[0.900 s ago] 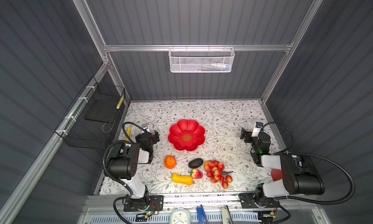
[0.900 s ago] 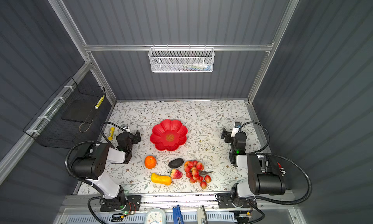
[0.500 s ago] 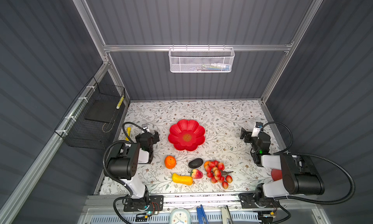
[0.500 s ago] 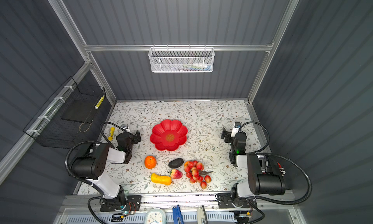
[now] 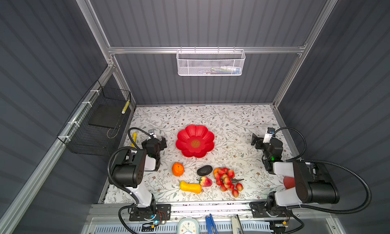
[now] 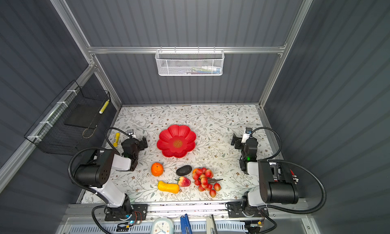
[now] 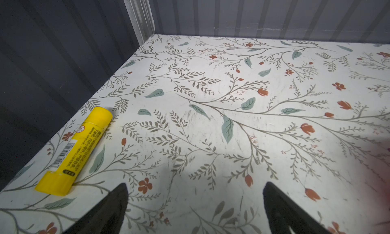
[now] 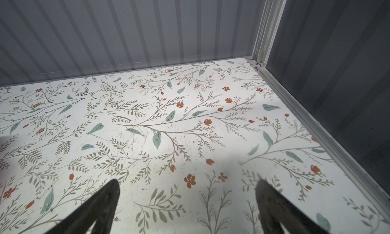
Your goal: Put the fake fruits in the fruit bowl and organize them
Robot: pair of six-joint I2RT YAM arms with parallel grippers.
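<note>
We note left gripper (image 7: 195, 188) and right gripper (image 8: 187, 183) spread wide, empty. In a top view, fruit bowl (image 5: 185, 136) mid-frame, empty; fake fruits (image 5: 205, 182) just below it. We judge them light, slick plastic: pinch orange (image 5: 178, 169) across its middle

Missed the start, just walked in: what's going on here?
Nothing is being handled yet. The left gripper and right gripper sit at the sides of the table, fingers open and empty. The red fruit bowl sits empty mid-table. In front of it lie an orange, an avocado, a yellow squash, a strawberry-like fruit and a berry bunch, with a second orange peeking out behind the bunch. A yellow stick lies near the left gripper.
</note>
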